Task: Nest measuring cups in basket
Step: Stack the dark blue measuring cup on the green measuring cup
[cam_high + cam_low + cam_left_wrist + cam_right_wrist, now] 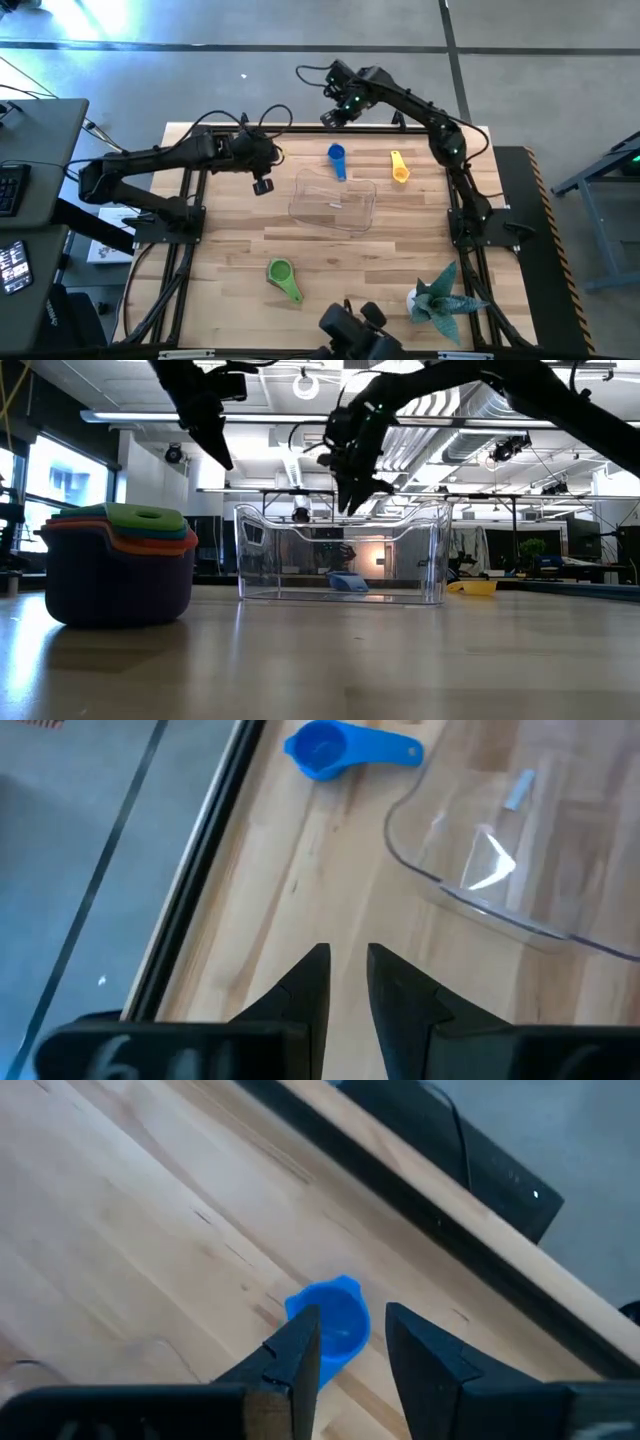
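Because the small blue plastic measuring cup [330, 1323] lies outside the clear rectangular plastic basket [300, 205], your right gripper [347, 1342] hovers above it, fingers slightly parted, empty; your left gripper [347, 982] waits nearby, nearly closed, holding nothing.

More than three measuring cups are seen: one blue [337, 159], one yellow [399, 167], and a nested stack with a green one on top. One basket [333, 203] is seen.

A spiky teal-grey potted plant [437, 298] is seen standing on the wooden surface [230, 250] near its right front corner. A dark desk with a keyboard [9, 188] is set beside the surface, well apart on the left.
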